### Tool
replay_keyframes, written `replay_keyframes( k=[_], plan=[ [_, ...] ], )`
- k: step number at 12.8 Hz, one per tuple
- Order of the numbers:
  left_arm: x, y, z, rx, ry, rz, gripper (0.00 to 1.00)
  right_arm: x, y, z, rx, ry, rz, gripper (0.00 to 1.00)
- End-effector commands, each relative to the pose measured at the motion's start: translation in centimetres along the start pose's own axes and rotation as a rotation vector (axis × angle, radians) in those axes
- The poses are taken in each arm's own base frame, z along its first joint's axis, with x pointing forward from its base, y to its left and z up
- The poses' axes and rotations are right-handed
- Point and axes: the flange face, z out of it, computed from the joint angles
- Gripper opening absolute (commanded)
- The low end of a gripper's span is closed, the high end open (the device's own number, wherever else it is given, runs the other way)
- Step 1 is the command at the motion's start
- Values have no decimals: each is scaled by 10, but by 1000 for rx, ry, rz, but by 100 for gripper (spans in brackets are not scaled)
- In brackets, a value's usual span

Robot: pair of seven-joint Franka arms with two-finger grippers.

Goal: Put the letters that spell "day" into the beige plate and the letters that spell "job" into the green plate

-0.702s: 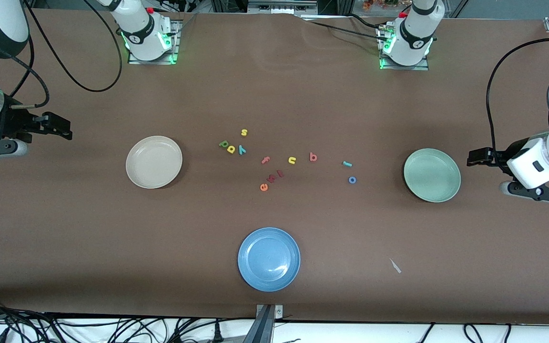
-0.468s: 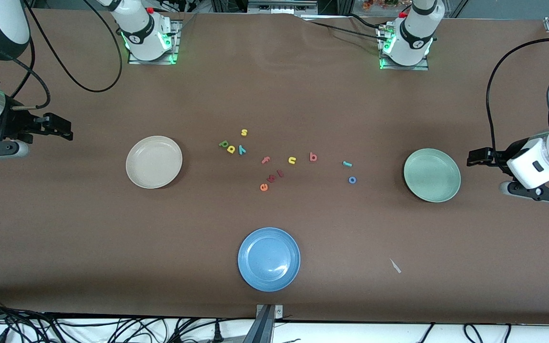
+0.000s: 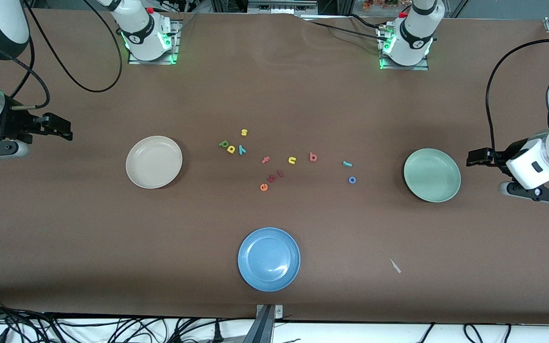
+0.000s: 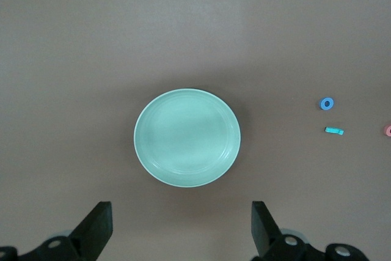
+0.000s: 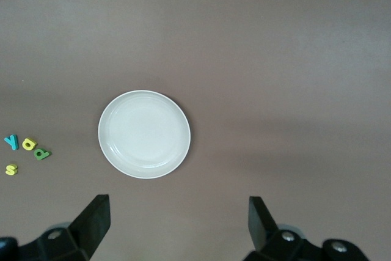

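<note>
While both arms wait at the two ends of the brown bench (image 3: 274, 85), nothing is held. The left pincer (image 3: 475, 157) hangs with its fingers spread wide just beside the green plate (image 3: 432, 175), over the bench at the left arm's end. The right pincer (image 3: 60, 129) is also wide open and empty, over the right arm's end, well apart from the beige plate (image 3: 154, 162).

Both plates are empty. The green d (image 3: 223, 143), the yellow a (image 3: 231, 149) and the teal y (image 3: 242, 150) lie close together in a short row on the bench, between the beige plate and the middle. A yellow s (image 3: 244, 132) lies just beside them, farther from the front camera. The red-pink b (image 3: 313, 156) lies near the middle; the teal j (image 3: 347, 164) and the blue o (image 3: 352, 179) lie near each other, between the b and the green plate, the o nearer to the front camera.

Between the two groups are a pink f (image 3: 265, 160), a yellow u (image 3: 292, 160), an orange e (image 3: 264, 187) and two small red letters (image 3: 275, 176). A blue plate (image 3: 269, 258) sits near the bench edge closest to the front camera, well apart from the letters. Wide bare bench surrounds every plate
</note>
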Motion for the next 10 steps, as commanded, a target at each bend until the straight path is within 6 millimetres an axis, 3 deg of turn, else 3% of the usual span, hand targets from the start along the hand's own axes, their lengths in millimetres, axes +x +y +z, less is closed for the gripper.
replay_keyframes(
  k=[1, 5, 10],
  plan=[
    [-2, 0, 0, -24, 5, 22, 100, 3, -2, -3, -7, 4, -17, 100],
    [-2, 0, 1, -24, 4, 20, 100, 5, -24, -1, -4, 0, -50, 100],
    [-2, 0, 1, -24, 4, 20, 100, 6, -27, 3, -1, -13, -57, 100]
  ],
)
